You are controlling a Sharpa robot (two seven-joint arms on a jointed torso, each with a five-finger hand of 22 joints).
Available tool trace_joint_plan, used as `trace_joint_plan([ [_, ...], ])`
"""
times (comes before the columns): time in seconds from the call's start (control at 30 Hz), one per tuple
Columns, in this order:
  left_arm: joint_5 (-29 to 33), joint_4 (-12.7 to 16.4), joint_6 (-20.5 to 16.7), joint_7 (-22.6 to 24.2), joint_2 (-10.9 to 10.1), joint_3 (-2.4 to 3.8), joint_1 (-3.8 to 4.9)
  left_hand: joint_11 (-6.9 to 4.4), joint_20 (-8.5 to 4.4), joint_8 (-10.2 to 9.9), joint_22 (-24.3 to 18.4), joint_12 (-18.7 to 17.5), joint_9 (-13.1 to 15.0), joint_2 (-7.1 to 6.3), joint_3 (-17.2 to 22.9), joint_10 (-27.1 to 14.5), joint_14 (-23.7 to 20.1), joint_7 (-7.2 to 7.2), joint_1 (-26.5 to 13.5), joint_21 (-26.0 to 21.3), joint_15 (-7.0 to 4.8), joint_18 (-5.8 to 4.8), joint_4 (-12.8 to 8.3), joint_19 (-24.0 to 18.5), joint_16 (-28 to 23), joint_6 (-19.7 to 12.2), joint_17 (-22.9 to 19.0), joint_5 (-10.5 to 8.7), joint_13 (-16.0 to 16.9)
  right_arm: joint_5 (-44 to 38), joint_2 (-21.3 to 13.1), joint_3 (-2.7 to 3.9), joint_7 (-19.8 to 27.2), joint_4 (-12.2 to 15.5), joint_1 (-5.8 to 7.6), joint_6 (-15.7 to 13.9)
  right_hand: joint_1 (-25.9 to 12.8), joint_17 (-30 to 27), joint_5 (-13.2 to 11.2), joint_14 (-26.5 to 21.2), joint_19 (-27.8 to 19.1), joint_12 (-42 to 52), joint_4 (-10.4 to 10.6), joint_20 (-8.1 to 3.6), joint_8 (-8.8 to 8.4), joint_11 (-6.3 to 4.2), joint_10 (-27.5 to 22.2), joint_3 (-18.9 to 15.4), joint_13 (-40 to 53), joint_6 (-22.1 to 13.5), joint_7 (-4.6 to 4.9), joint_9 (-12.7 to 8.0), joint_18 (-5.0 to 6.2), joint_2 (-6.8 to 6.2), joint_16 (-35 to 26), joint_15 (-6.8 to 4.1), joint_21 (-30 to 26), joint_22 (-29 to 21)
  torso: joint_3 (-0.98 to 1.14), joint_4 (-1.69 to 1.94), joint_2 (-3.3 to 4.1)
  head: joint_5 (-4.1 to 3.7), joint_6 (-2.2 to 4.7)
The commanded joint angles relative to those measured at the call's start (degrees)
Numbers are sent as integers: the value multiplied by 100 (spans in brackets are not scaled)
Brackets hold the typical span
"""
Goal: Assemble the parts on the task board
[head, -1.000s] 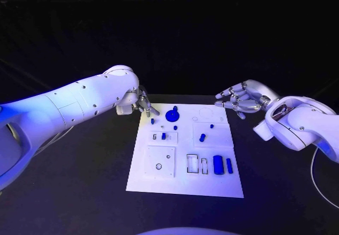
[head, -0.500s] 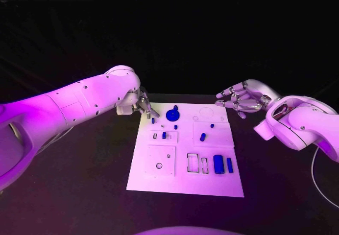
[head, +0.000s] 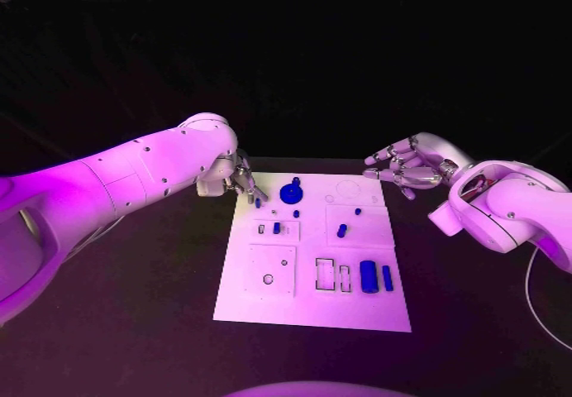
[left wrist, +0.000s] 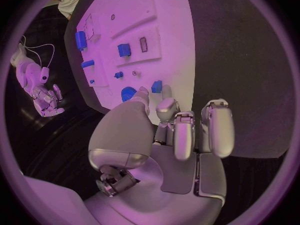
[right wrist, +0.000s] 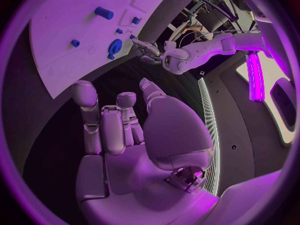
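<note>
Task board [head: 312,310] lies flat mid-table [head: 131,331], long axis running away from the robot. Near-right recesses: a wide blue block [head: 369,277] and a slimmer blue bar [head: 388,279] side by side; two framed slots just beside them. Round blue knob [head: 291,195] at the far end; small blue pegs [head: 341,232] stand in the middle panels. Left hand [head: 243,179] at the board's far-left corner, fingertips [left wrist: 164,105] next to a small blue peg [head: 258,203]; whether it pinches the peg I cannot tell. Right hand [head: 405,169] hovers off the far-right corner, fingers loosely curled, apart, holding nothing.
</note>
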Motion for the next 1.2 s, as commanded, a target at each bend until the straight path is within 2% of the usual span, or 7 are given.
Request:
trace_joint_plan([
  [0.03,21,-7,25,91,19,0,-4,-38,-50,27,716,41,-8,29,15,11,592,-11,90,20,-39,76,-20,216,14,32,1508,21,9,-19,0,1,38,6,-4,53,33,-5,27,214,-12,20,21,0,35,-1,-40,1,-5,-26,-7,-6,112,14,-34,-28,-33,-7,2,-3,-1,4,-5],
  [0.4,119,-13,-101,125,26,-1,-6,-53,-63,70,721,40,-13,165,126,16,592,-26,338,12,-52,77,-89,217,14,24,1508,23,-1,-19,-4,1,32,10,-4,62,33,-5,27,214,-12,20,21,0,35,-1,-40,1,-5,-26,-7,-6,112,14,-34,-28,-33,-7,1,2,-4,-5,-17],
  [0.6,174,-24,-74,171,35,-1,-7,-107,-100,80,735,3,-29,338,591,-10,592,-82,1026,14,-97,76,-507,221,14,-56,1508,58,-29,-19,-3,1,27,14,-4,78,33,-5,27,214,-12,20,21,0,35,-1,-40,1,-5,-26,-7,-6,112,14,-34,-28,-33,-7,0,-1,-3,-6,-35],
  [0.73,171,-37,8,201,40,-2,-7,-119,-122,71,746,-44,-50,320,1064,-31,592,-89,1476,16,-112,73,-862,222,14,-112,1508,76,-56,-19,-3,1,24,16,-4,90,33,-5,27,214,-12,20,21,0,35,-1,-40,1,-5,-26,-7,-6,112,14,-34,-28,-33,-7,1,-1,-4,-7,-50],
  [1.0,173,-19,33,221,10,-2,-7,-81,-81,192,768,-110,-15,-80,2219,26,592,-30,1237,5,-66,71,-1088,225,14,-147,1508,59,-123,-19,-6,1,19,18,-4,106,41,1,35,216,-8,38,23,-1,37,-1,-32,-2,9,-25,-7,-6,111,17,-31,-29,-34,-5,1,0,-6,-7,-69],
  [1.03,173,-5,12,227,-3,-2,-7,-71,-97,238,773,-115,9,-176,2488,40,592,-17,1093,1,-42,76,-1109,226,14,-153,1508,47,-132,-19,-6,1,19,18,-4,108,41,1,35,216,-8,38,23,-1,37,-1,-32,-2,9,-25,-7,-6,111,17,-31,-29,-34,-5,2,1,-5,-6,-71],
  [1.2,238,172,-262,295,-133,-2,-7,-87,-84,350,794,-89,74,-412,3065,92,592,-21,893,8,-60,69,-1281,236,14,-166,1508,80,-112,-19,-9,1,18,18,-4,113,42,-3,39,216,-8,40,23,-1,37,-1,-31,-2,10,-25,-7,-5,111,19,-34,-29,-35,-6,2,5,-4,-9,-66],
])
